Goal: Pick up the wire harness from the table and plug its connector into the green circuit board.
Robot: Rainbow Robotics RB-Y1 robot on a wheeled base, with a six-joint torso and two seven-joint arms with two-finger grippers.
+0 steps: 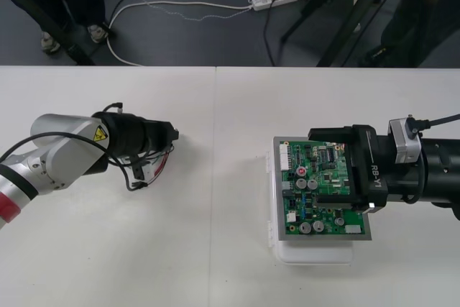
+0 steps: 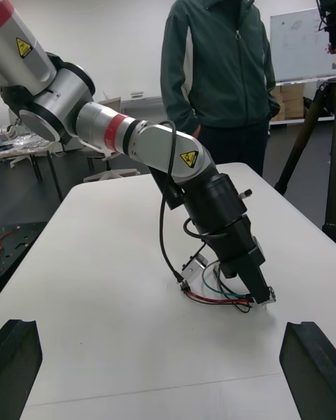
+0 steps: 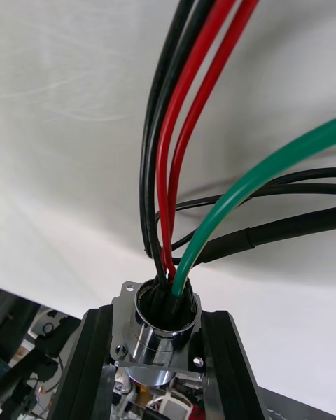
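Metal socket (image 3: 164,322) sat pinched in the left jaws, a rigid grab spot; wires (image 3: 175,147) looked light and floppy. Right jaws gaped empty over the board (image 1: 305,192).

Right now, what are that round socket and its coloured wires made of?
The socket looks like polished metal: silvery, with mirror-like reflections. The wires seem coated in smooth plastic or rubber, glossy with light streaks; their cores are hidden.
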